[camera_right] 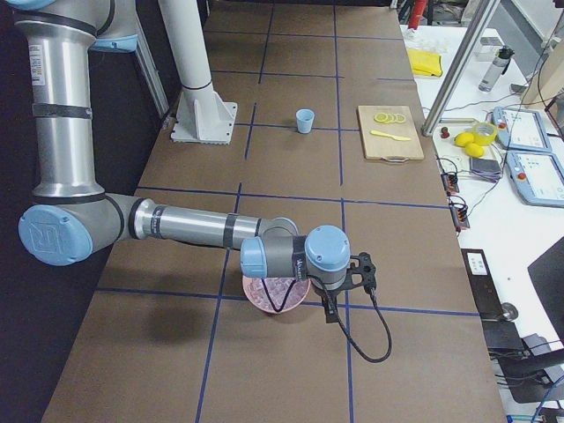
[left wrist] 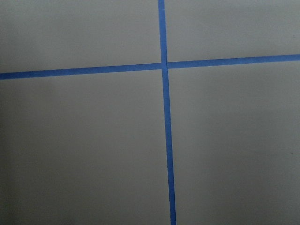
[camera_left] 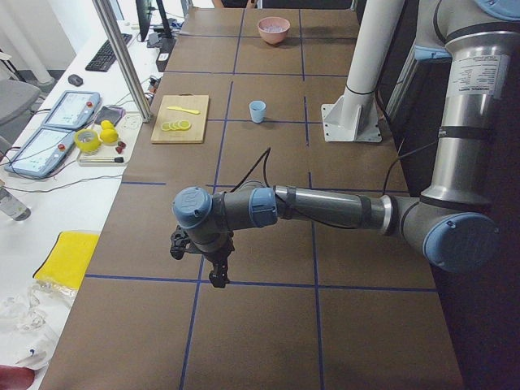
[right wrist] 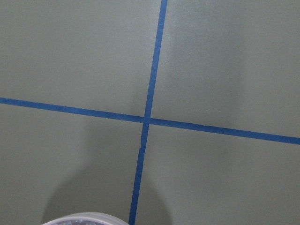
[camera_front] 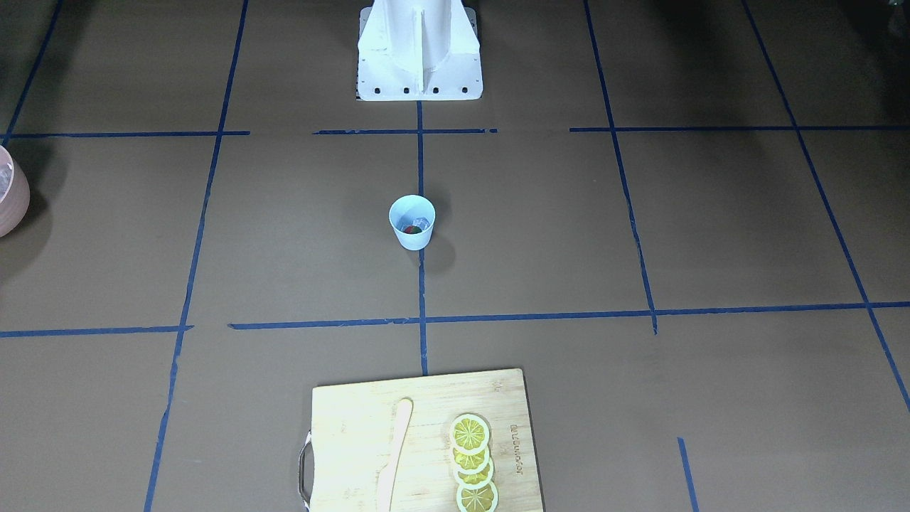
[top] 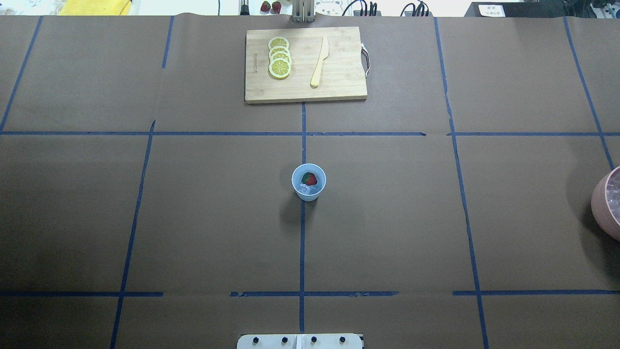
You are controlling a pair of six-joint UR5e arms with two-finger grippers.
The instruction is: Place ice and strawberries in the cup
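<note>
Left gripper (camera_left: 213, 272) hangs over the brown paper-covered table (camera_left: 268, 325), open. Right gripper (camera_right: 330, 310), likewise open, hangs near the pinkish round bowl (camera_right: 264, 298). Small pale blue tapered cup (top: 310, 196) stands upright at table centre, holding one red strawberry (top: 309, 179) and clear ice cubes (top: 305, 191)

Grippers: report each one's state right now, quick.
Left gripper: open.
Right gripper: open.
</note>
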